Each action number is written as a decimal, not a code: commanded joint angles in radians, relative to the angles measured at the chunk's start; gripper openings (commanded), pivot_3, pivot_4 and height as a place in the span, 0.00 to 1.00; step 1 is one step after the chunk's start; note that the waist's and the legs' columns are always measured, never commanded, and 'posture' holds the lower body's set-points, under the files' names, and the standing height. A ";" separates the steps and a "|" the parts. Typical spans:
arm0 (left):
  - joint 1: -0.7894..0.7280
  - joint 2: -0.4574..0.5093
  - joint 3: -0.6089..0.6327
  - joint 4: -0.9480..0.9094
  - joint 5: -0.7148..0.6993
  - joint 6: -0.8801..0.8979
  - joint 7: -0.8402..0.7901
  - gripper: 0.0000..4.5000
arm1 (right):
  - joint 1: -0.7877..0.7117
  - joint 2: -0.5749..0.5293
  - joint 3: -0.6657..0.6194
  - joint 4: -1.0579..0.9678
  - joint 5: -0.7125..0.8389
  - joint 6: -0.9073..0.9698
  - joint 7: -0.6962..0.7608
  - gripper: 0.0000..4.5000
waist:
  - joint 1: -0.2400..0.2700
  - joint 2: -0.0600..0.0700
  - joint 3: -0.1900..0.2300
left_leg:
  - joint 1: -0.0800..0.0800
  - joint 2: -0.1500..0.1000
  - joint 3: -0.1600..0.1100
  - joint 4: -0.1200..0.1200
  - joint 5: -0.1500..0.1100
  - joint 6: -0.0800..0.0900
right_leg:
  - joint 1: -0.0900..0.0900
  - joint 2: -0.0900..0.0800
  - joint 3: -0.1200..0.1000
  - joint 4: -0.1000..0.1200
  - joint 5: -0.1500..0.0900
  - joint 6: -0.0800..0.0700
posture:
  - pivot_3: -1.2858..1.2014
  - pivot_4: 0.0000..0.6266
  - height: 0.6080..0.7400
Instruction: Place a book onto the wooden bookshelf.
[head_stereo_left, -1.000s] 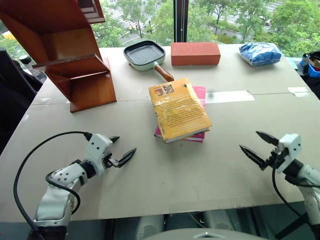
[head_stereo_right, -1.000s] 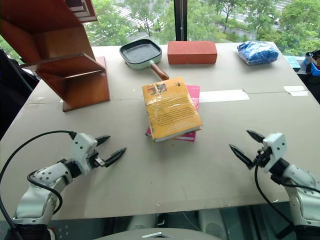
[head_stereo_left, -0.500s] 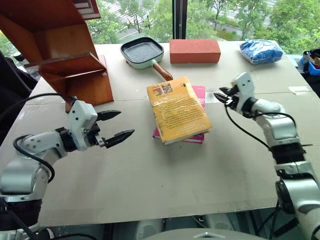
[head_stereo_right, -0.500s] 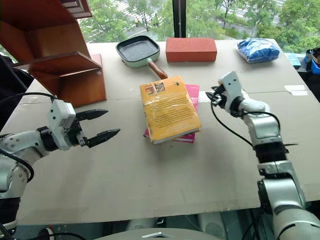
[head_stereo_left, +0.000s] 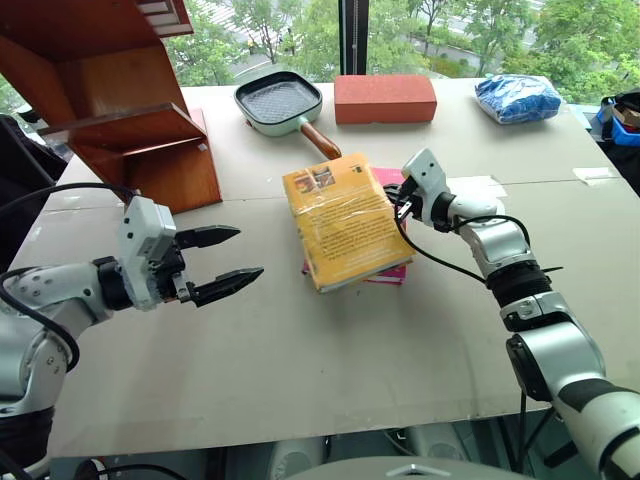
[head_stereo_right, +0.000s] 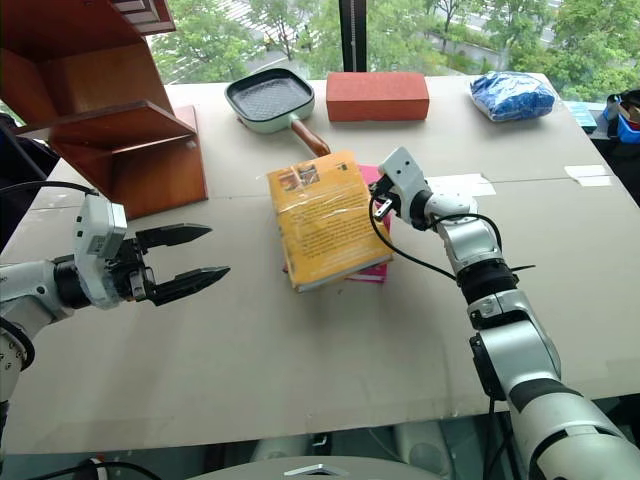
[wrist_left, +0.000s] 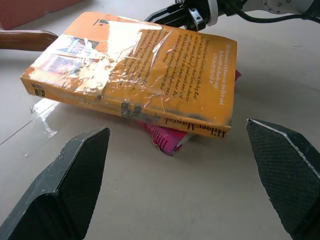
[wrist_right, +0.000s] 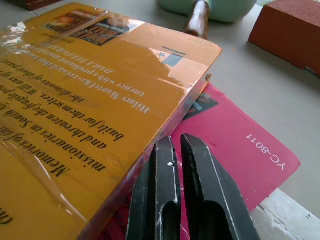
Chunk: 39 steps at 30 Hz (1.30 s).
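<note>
**Right claw clenched at book edge, left claw released**

Right claw (wrist_right: 172, 150): 2 black fingers pressed together, clenched, nothing between them. Tips sit against the right edge of the book (head_stereo_left: 343, 220), just over the pink book (wrist_right: 235, 145) underneath. Whether the tips touch the yellow cover, can't tell.

Left claw (head_stereo_left: 230, 260): released, 2 fingers wide apart, hovering above the tabletop (head_stereo_left: 330, 350), pointed toward the book, well apart from it.

The book: thick yellow-orange, glossy wrap, lying flat on the pink book mid-tabletop, skewed so pink shows at the right side and near corner.

The wooden bookshelf (head_stereo_left: 130, 110): reddish-brown, slanted boards, far left corner of the tabletop, apart from the book.

Behind the book: green square pan (head_stereo_left: 280, 102) with wooden handle, red brick (head_stereo_left: 385, 98), blue bag (head_stereo_left: 518, 97) far right. White tape strip (head_stereo_right: 455, 184) just beside the right arm.
</note>
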 joint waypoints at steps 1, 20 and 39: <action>0.002 0.001 0.028 -0.034 -0.022 0.002 -0.001 1.00 | 0.017 0.025 0.015 -0.100 0.008 0.039 0.015 0.02 | 0.000 0.000 0.000 | 0.000 0.000 0.000 0.000 0.000 0.000 | 0.000 0.000 0.000 0.001 0.000 0.000 | 0.52 0.24 1.00; 0.055 -0.260 0.044 -0.045 -0.332 0.366 0.398 1.00 | 0.192 -0.223 -0.151 -0.569 0.148 0.218 0.086 0.62 | 0.003 -0.001 0.000 | -0.001 -0.001 -0.003 0.007 0.002 -0.003 | 0.000 -0.001 0.000 0.006 0.000 0.000 | 0.52 0.24 1.00; -0.255 -0.580 -0.007 0.527 -0.847 0.552 0.967 1.00 | 0.613 -0.466 -0.441 -1.333 0.660 0.649 0.015 0.99 | 0.033 -0.005 0.001 | 0.014 -0.004 -0.010 0.016 0.002 -0.002 | 0.021 0.002 -0.005 0.008 -0.003 -0.004 | 0.52 0.24 1.00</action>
